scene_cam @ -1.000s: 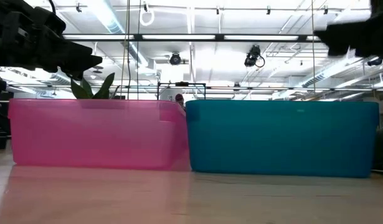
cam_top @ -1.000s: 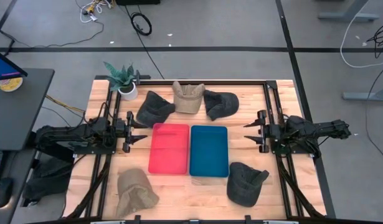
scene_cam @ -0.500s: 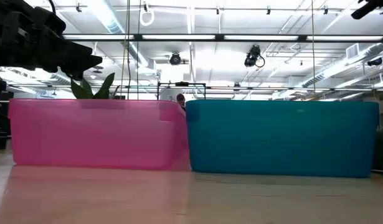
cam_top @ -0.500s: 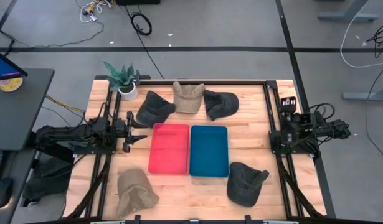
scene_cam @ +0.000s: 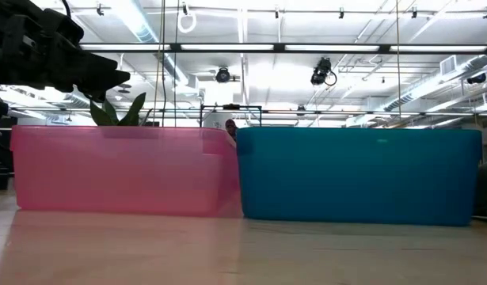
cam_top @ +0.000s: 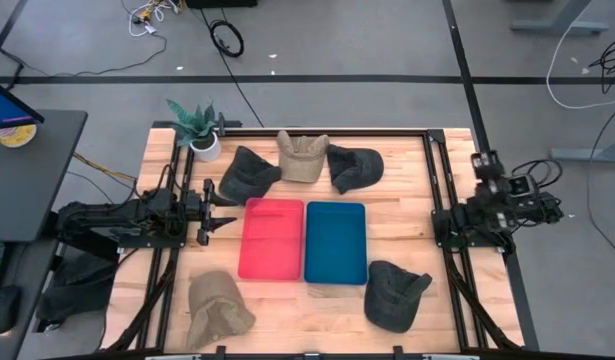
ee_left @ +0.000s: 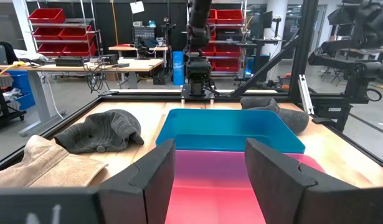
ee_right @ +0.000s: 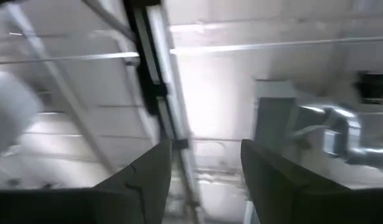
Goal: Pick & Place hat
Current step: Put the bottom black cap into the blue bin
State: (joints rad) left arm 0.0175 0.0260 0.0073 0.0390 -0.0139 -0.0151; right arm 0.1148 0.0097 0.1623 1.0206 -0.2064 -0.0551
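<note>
Several hats lie flat on the wooden table around two bins. Along the far side are a dark grey hat (cam_top: 249,172), a tan hat (cam_top: 302,156) and a dark hat (cam_top: 354,167). Toward the near edge are a dark grey hat (cam_top: 392,293) and a tan hat (cam_top: 217,308). My left gripper (cam_top: 225,211) (ee_left: 207,168) hovers open just left of the pink bin (cam_top: 272,238), pointing at it. My right gripper (cam_top: 484,167) (ee_right: 203,180) is open at the table's right edge, tipped up toward the ceiling.
The pink bin (scene_cam: 120,170) and the blue bin (cam_top: 335,242) (scene_cam: 358,174) stand side by side mid-table. A potted plant (cam_top: 197,128) sits at the far left corner. Black rails (cam_top: 432,180) frame the table. The left wrist view shows a dark hat (ee_left: 101,130) beside the bins.
My right arm has drawn back from beside the blue bin toward the table's right edge and folded up. Its gripper has risen and tipped upward, leaving the low view. The hats and bins have stayed put.
</note>
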